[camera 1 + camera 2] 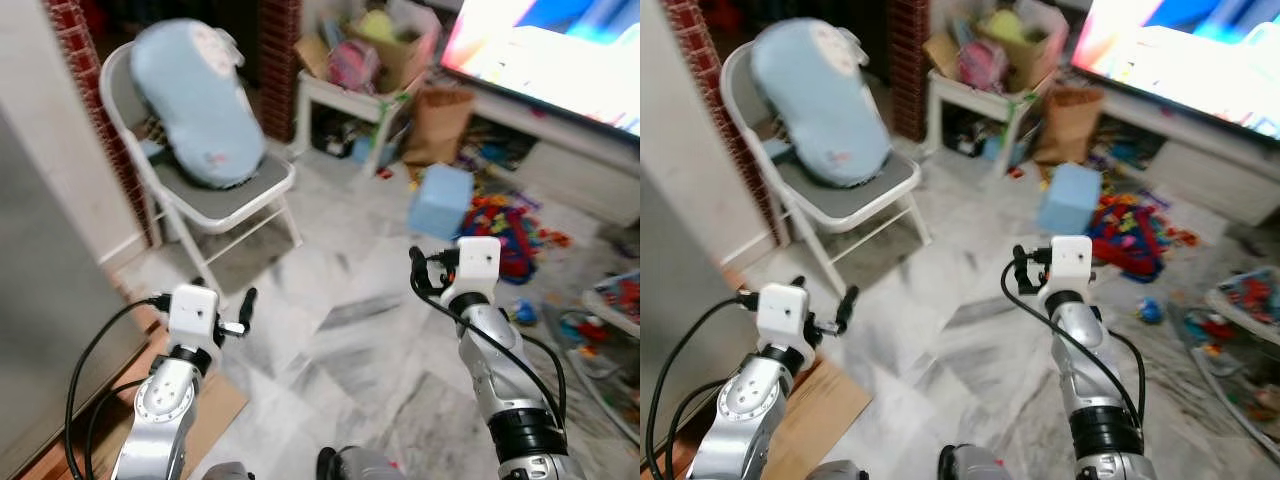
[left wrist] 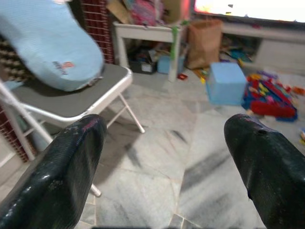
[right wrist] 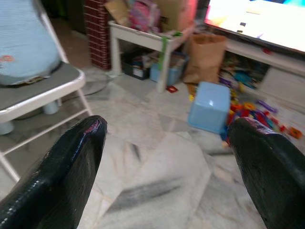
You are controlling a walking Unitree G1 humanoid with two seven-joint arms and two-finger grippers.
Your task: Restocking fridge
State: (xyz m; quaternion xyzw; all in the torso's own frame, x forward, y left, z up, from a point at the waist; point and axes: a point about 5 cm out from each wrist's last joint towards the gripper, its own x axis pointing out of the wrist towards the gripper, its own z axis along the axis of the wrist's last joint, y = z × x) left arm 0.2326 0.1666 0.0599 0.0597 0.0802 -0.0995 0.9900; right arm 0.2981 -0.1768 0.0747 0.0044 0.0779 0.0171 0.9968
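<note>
Both your arms are raised over marble floor point(image 1: 340, 330), nothing held. Left gripper point(image 2: 162, 138) fingers spread wide apart; right gripper point(image 3: 164, 138) same, empty. Grey fridge panel point(image 1: 40, 300) sits at your far left, beside the left arm. White folding chair point(image 1: 230, 195) ahead carries a pale blue cushion point(image 1: 195, 100). Blue box point(image 1: 440, 200) and scattered toys point(image 1: 510, 235) lie right.

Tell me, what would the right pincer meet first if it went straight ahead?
Probably the blue box on the floor; the right pincer is open and nothing stands between them, though depth is unclear.
</note>
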